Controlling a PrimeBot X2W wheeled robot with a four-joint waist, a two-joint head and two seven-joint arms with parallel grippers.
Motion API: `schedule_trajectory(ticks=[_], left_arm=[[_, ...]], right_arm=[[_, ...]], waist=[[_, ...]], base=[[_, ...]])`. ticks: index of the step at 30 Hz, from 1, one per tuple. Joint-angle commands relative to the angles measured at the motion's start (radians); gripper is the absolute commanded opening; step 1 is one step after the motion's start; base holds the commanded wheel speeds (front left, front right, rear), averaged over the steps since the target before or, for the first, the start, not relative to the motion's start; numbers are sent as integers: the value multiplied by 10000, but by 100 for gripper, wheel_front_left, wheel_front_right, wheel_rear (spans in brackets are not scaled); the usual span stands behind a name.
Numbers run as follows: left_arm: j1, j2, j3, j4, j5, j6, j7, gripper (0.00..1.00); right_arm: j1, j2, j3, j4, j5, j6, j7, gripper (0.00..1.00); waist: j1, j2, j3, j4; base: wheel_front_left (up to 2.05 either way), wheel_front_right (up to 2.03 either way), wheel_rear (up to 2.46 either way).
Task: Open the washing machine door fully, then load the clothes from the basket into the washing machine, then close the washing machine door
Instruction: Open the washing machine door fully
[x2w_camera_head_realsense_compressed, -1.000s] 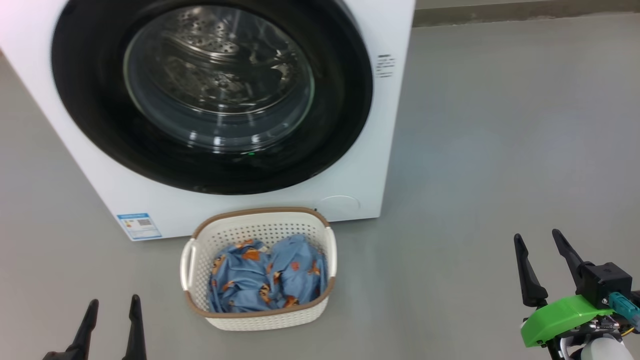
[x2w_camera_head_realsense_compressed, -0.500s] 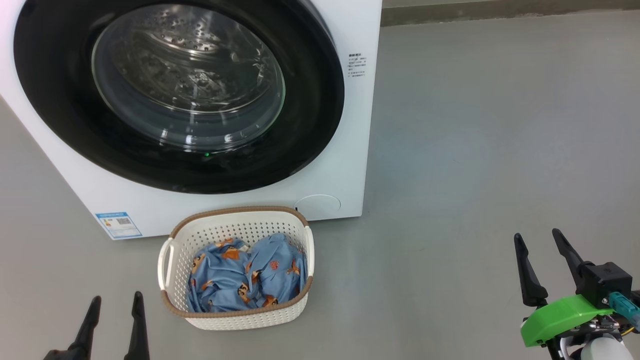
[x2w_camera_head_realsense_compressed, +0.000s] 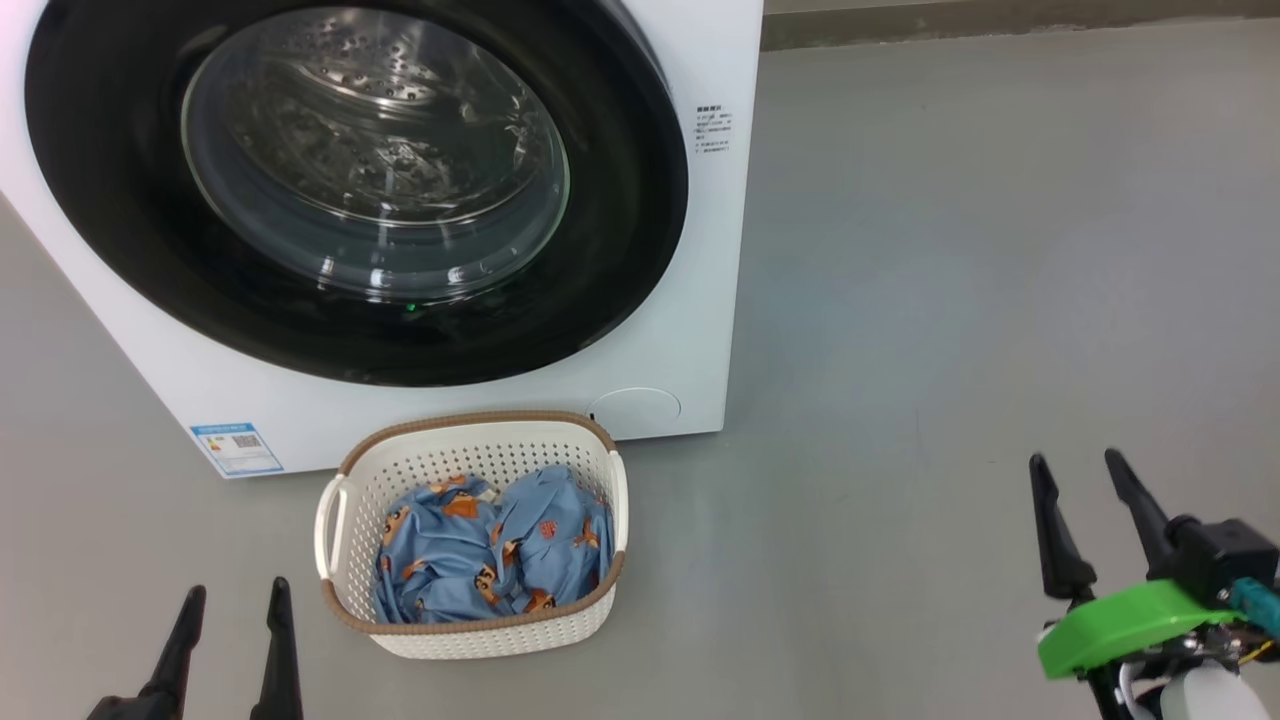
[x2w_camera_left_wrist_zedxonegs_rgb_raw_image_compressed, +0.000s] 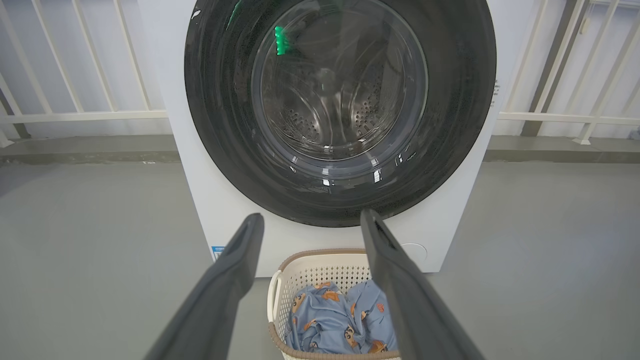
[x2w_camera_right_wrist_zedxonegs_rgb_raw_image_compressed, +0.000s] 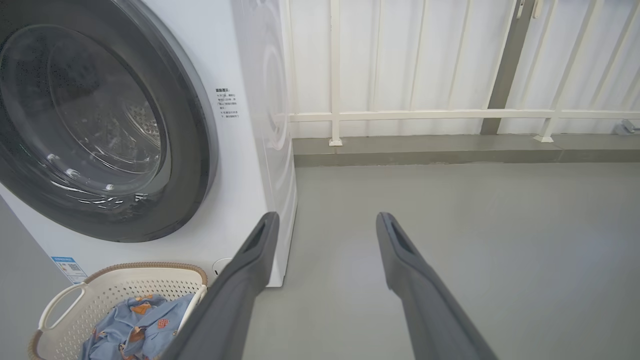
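The white washing machine (x2w_camera_head_realsense_compressed: 690, 300) stands ahead with its black-rimmed glass door (x2w_camera_head_realsense_compressed: 620, 230) slightly ajar, a little off the front. On the floor before it sits the cream basket (x2w_camera_head_realsense_compressed: 470, 640) holding light-blue clothes (x2w_camera_head_realsense_compressed: 490, 560) with orange figures. My left gripper (x2w_camera_head_realsense_compressed: 235, 592) is open at the lower left, left of the basket and apart from it. My right gripper (x2w_camera_head_realsense_compressed: 1075, 462) is open at the lower right, well to the right of the basket, over bare floor. The left wrist view looks between its fingers (x2w_camera_left_wrist_zedxonegs_rgb_raw_image_compressed: 235, 270) at the door (x2w_camera_left_wrist_zedxonegs_rgb_raw_image_compressed: 450, 125) and basket (x2w_camera_left_wrist_zedxonegs_rgb_raw_image_compressed: 295, 270); the right wrist view has the door (x2w_camera_right_wrist_zedxonegs_rgb_raw_image_compressed: 195, 165) at left.
Grey floor (x2w_camera_head_realsense_compressed: 950, 300) spreads to the right of the machine. A white railing (x2w_camera_right_wrist_zedxonegs_rgb_raw_image_compressed: 425, 115) on a low kerb runs behind it. A blue label (x2w_camera_head_realsense_compressed: 235, 448) and a round lower cover (x2w_camera_head_realsense_compressed: 635, 408) mark the machine's front.
The head camera swung right, so machine and basket shifted left in view, then settled. My right gripper has kept its height; so has the left. Door and clothes are unchanged.
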Motion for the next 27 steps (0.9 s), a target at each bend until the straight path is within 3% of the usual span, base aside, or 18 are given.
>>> schedule_trajectory(ticks=[1, 14, 18, 23, 24, 26, 27], left_arm=[[-248, 139, 290, -347, 101, -30, -120, 100], [-120, 66, 93, -746, 156, -30, -120, 100], [-200, 48, -55, -788, 145, -30, -120, 100], [-385, 37, -209, -828, 147, -30, -120, 100], [-438, 36, -244, -832, 142, -30, -120, 100], [-528, 34, -306, -830, 137, -30, -120, 100], [-559, 33, -328, -816, 133, -30, -120, 100]], right_arm=[[-526, -30, 214, -339, 326, -11, -122, 100], [-1671, 110, -99, -306, 2862, -11, -122, 100], [-2278, 184, -304, 131, 4785, -11, -83, 100], [-3293, 352, -1101, 858, 8084, -11, 969, 100], [-3466, 363, -1229, 988, 8469, -11, 1210, 83], [-3795, 355, -1511, 1263, 9000, -11, 1557, 14], [-3949, 303, -1579, 1399, 9122, -11, 1733, 0]], waist=[[0, 0, 24, 16], [0, 0, 375, 243], [0, 0, 613, 393], [0, 0, 1010, 554], [0, 0, 1089, 593], [0, 0, 1222, 664], [0, 0, 1282, 699]], base=[[0, 0, 0], [0, 0, 0], [0, 0, 0], [0, 0, 0], [0, 0, 0], [0, 0, 0], [0, 0, 0]])
